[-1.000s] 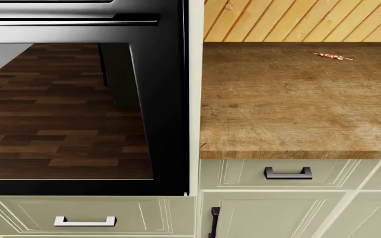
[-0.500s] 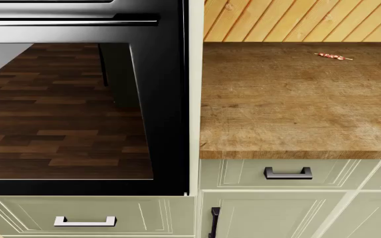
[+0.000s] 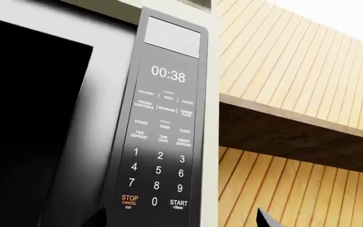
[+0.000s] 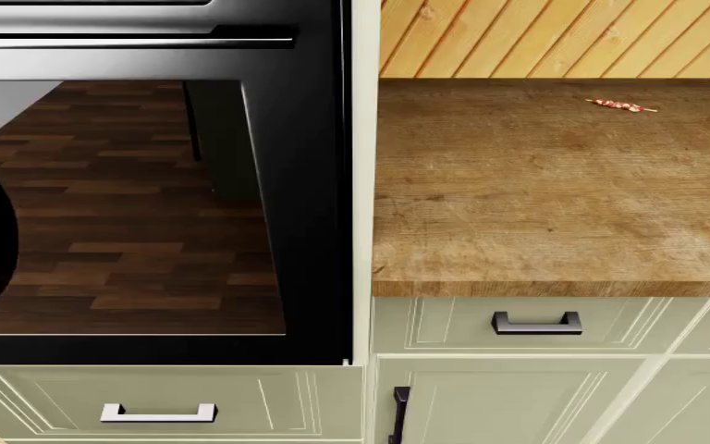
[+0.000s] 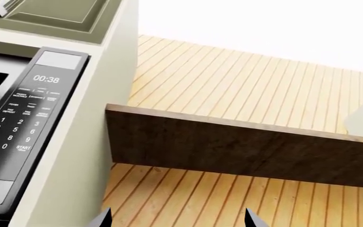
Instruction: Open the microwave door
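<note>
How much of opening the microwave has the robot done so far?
Nothing is done yet: the microwave door looks shut, lying flush beside the keypad. In hand: the left gripper is close in front of the microwave, open and empty. The right gripper is open too, aimed more at the wooden shelf. Left to do: catch the door and swing it open.
</note>
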